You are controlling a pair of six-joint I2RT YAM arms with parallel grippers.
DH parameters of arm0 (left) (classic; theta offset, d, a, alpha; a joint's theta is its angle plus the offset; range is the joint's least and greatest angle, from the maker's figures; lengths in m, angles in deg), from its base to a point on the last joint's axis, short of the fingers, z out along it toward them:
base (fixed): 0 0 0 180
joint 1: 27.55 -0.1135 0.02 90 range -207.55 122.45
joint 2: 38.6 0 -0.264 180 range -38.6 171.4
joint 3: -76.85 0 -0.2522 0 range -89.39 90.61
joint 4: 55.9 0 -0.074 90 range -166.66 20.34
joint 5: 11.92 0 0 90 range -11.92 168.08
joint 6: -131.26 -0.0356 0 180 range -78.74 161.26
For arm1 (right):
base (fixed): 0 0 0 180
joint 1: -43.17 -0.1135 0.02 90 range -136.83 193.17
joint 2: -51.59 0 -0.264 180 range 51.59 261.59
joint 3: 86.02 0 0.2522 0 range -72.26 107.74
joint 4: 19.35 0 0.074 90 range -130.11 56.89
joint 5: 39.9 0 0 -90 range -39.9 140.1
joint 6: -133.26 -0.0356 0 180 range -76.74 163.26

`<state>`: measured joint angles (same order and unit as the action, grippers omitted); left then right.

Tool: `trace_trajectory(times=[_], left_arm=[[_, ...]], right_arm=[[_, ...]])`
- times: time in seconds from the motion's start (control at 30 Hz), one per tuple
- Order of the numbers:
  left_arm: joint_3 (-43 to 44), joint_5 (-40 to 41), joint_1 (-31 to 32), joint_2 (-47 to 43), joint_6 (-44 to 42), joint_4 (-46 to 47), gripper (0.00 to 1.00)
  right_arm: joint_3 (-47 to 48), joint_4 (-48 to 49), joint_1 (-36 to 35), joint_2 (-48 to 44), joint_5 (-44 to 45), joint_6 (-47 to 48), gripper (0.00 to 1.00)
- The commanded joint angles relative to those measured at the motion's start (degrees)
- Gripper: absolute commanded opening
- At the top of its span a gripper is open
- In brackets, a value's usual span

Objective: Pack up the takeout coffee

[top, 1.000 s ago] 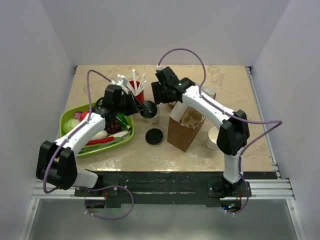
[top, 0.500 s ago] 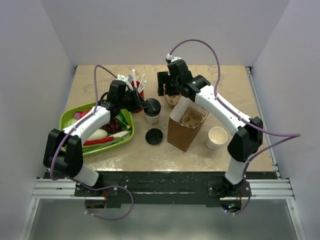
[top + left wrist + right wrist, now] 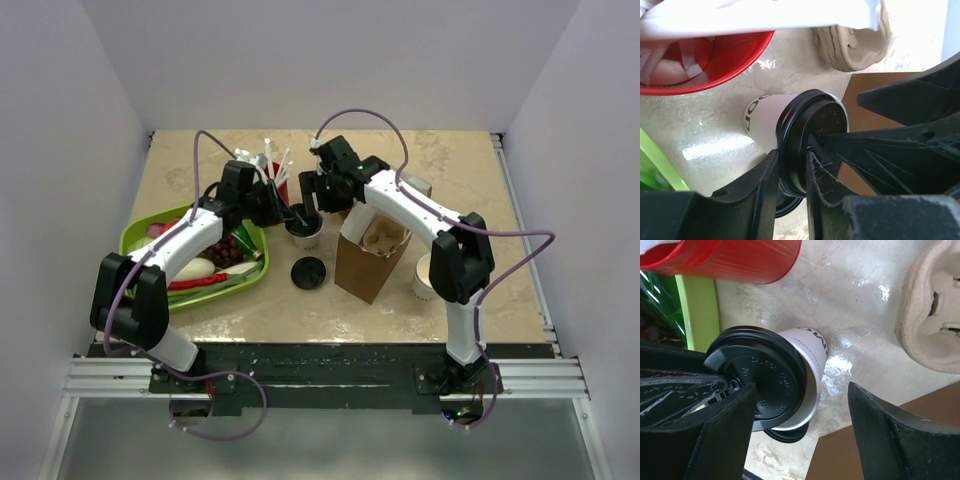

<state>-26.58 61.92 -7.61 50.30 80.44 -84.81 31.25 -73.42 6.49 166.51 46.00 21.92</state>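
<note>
The takeout coffee point(image 3: 303, 229) is a small white paper cup point(image 3: 762, 117) standing on the table between the red cup and the brown bag. Its black sip lid point(image 3: 765, 385) sits askew, with the cup's white rim point(image 3: 812, 385) showing at one side. My left gripper point(image 3: 791, 160) is shut on the lid's edge, one finger inside the rim and one outside. It also shows in the top view point(image 3: 291, 214). My right gripper point(image 3: 802, 390) is open and hovers just above the cup from the far right, its fingers apart from it. It also shows in the top view point(image 3: 322, 196).
An open brown paper bag point(image 3: 368, 262) stands right of the cup. A loose black lid point(image 3: 308, 272) lies in front of it. A lidless white cup point(image 3: 428, 277) stands right of the bag. A red cup of stirrers point(image 3: 272, 180), a green tray point(image 3: 135, 240) and a pulp carrier point(image 3: 932, 315) are nearby.
My right gripper has moved slightly down over the cup. My left gripper stays at the cup, holding the lid.
</note>
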Motion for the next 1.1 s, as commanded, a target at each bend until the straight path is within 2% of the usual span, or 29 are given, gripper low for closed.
trace_trajectory(times=[0.0, 0.3, 0.53, 0.87, 1.07], left_arm=[[2.6, -0.2, 0.0, 0.7, -1.7, -0.3, 0.17], [0.9, -2.7, -0.1, -0.9, -0.2, 3.5, 0.17], [-2.6, -4.4, -0.1, -3.6, 4.2, 9.3, 0.14], [-1.4, -4.4, -0.1, -0.3, 3.3, 6.3, 0.14], [-1.5, -3.4, -0.1, 0.2, 2.7, 6.1, 0.16]], right_arm=[[2.4, -0.5, 0.0, -1.8, -2.5, 0.7, 0.74], [0.8, 1.5, 0.1, -3.8, -2.2, -2.3, 0.75], [-5.7, 9.5, 0.4, -13.9, 1.6, -6.3, 0.78], [-5.5, 7.4, 0.5, -9.8, -3.3, -6.3, 0.79], [-3.6, 4.6, 0.4, -6.5, -2.7, -5.5, 0.78]])
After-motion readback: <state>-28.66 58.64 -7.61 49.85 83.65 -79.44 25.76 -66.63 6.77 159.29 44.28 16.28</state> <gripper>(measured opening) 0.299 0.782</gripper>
